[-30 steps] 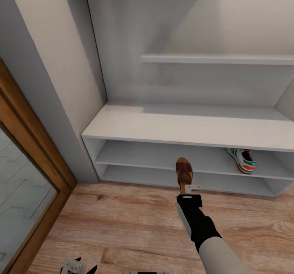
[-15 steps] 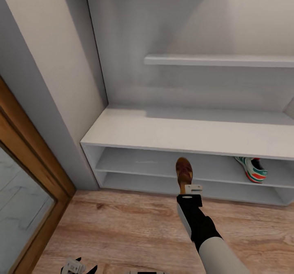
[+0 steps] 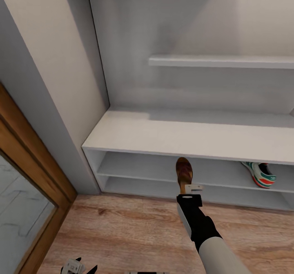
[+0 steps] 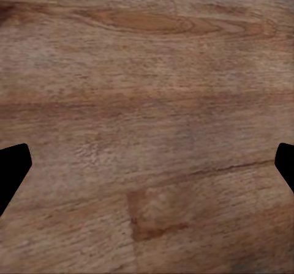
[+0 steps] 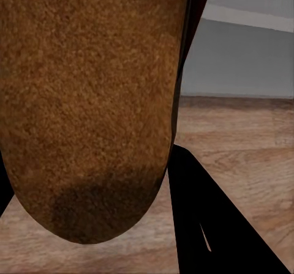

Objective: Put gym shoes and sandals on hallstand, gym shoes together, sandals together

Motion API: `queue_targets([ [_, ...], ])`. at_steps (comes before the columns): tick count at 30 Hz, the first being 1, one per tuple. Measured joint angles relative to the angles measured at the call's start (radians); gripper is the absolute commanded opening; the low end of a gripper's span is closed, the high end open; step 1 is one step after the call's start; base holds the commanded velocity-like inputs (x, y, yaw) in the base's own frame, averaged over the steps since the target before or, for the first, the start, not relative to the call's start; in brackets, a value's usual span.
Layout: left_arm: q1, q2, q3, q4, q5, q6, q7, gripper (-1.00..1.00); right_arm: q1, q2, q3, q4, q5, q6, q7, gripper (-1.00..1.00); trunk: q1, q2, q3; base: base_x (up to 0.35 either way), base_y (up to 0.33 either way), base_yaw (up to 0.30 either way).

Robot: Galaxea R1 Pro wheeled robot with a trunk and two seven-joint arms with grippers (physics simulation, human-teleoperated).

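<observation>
A brown sandal (image 3: pixel 184 171) is held clamped in the right pincer (image 3: pixel 191 189) before the hallstand (image 3: pixel 196 137); if tilted, it could be snagged on the shelf edge and dropped.

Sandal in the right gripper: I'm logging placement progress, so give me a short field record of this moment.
held item: sandal, brown, clamped in the right gripper
sandal position: raised above the corridor floor, in front of the hallstand
on rack: one gym shoe, on the upper open tier, toward the right
left gripper: low over the floor, fingers spread, holding nothing
bench top: bare
</observation>
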Motion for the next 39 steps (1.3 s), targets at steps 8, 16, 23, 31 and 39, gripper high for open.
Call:
queue_targets([
  [8, 0.0, 0.0, -0.001, 0.0, 0.0, 0.0, 0.0, 1.0, 0.0, 0.0, 0.0, 0.0, 0.0, -0.001, 0.0, -1.0, 0.0, 0.0, 0.0, 0.079, 0.022, 0.0],
  [16, 0.0, 0.0, -0.002, 0.0, 0.0, -0.002, 0.0, 1.0, 0.0, 0.0, 0.0, 0.0, 0.0, -0.001, 0.0, -1.0, 0.0, 0.0, 0.0, 0.162, 0.089, 0.0],
  [23, 0.0, -0.001, -0.002, 0.0, -0.001, -0.001, 0.001, 1.0, 0.0, 0.0, 0.0, 0.0, 0.0, -0.001, 0.0, -1.0, 0.0, 0.0, 0.0, 0.021, 0.008, 0.0],
  [31, 0.0, -0.002, -0.002, 0.0, -0.001, -0.001, 0.002, 1.0, 0.001, 0.0, 0.0, 0.0, 0.0, -0.002, 0.0, -1.0, 0.0, 0.0, 0.0, 0.208, -0.005, 0.0],
  [39, 0.0, -0.001, -0.002, 0.0, -0.001, -0.002, 0.002, 1.0, 0.0, 0.0, 0.0, -0.002, 0.0, -0.002, 0.0, -1.0, 0.0, 0.0, 0.0, 0.18, -0.076, 0.0],
])
